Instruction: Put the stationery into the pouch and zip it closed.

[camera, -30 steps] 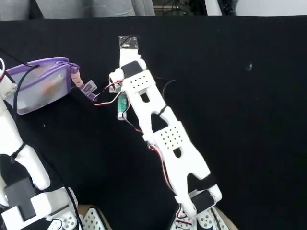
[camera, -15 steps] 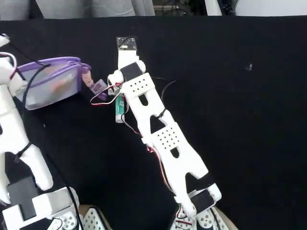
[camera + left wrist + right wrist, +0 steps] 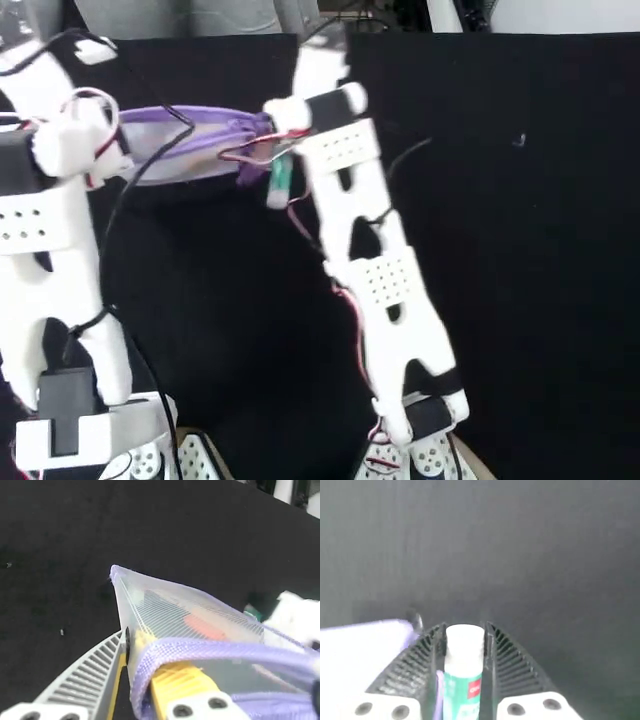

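Observation:
A clear pouch (image 3: 175,150) with purple trim hangs above the black table, held by the left arm alone. My left gripper (image 3: 118,150) is shut on its one end. In the left wrist view the pouch (image 3: 175,615) is pinched between the yellow and grey fingers of that gripper (image 3: 131,639), and an orange item (image 3: 202,627) lies inside. My right gripper (image 3: 272,138) is at the pouch's other end. It is shut on a green-and-white glue stick (image 3: 280,182). The right wrist view shows the stick (image 3: 464,670) between that gripper's (image 3: 464,629) black fingers, with the pouch's pale edge (image 3: 365,640) beside it.
Black cloth (image 3: 520,250) covers the table and stretches far to the right of the arms. The two arm bases (image 3: 85,430) (image 3: 415,425) stand at the front edge. Loose red and white wires (image 3: 250,155) hang by the right gripper.
Both arms have risen. The pouch still hangs from the left gripper alone, higher and farther right than before. The glue stick is now in the right gripper.

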